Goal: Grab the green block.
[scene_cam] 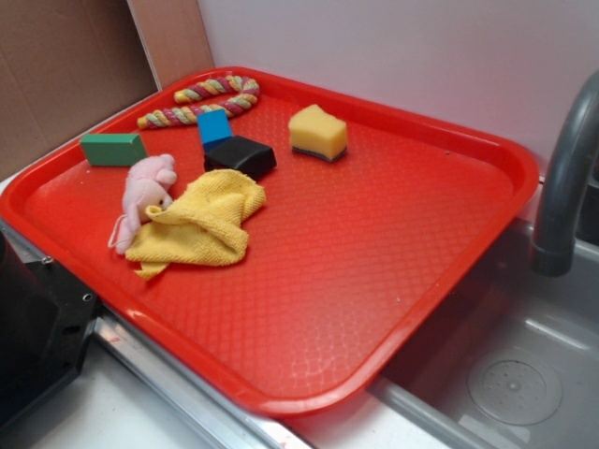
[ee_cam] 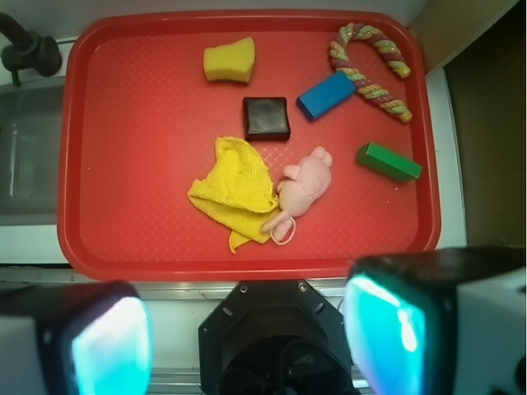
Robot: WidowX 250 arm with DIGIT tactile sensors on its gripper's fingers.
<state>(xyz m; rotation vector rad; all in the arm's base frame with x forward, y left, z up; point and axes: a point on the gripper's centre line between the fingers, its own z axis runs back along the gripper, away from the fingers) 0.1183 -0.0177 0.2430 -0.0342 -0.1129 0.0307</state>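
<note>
Red tray (scene_cam: 412, 309) sits over the rim of a steel sink (scene_cam: 524, 374), grey faucet (scene_cam: 562, 187) at the sink side. Seven items on the tray, one of each.

1x green block (scene_cam: 113, 149) – near one short edge of the tray, lying flat, touching nothing. In the wrist view green block (ee_cam: 388, 161) is on the right, angled, well above the gripper.
1x blue block (scene_cam: 213, 125) – between the rope and the black block, just beside the black one.
1x black block (scene_cam: 241, 155) – middle of the cluster, square, glossy top.
1x yellow sponge (scene_cam: 317, 132) – darker bottom layer, stands apart from the rest.
1x rope toy (scene_cam: 208, 99) – cane-shaped, pink/yellow/green twist, by the far corner.
1x pink plush (scene_cam: 145, 195) – lying between the green block and the cloth, touching the cloth.
1x yellow cloth (scene_cam: 202, 224) – crumpled, one corner trailing toward the tray edge.

Rest of the tray is bare textured plastic.

Gripper (ee_cam: 263, 329) – wrist view only, at the bottom of frame, off the tray's near edge. Two fingers (ee_cam: 395, 329) with cyan-lit pads stand wide apart, nothing between them. Black mount shows in the gap. Gripper is high and well clear of everything; green block lies ahead and to the right of it.

Table (scene_cam: 84, 421) – white strip shows beside the sink rim. Brown cardboard (scene_cam: 56, 65) stands behind the tray's corner, white wall (scene_cam: 393, 47) beyond.
</note>
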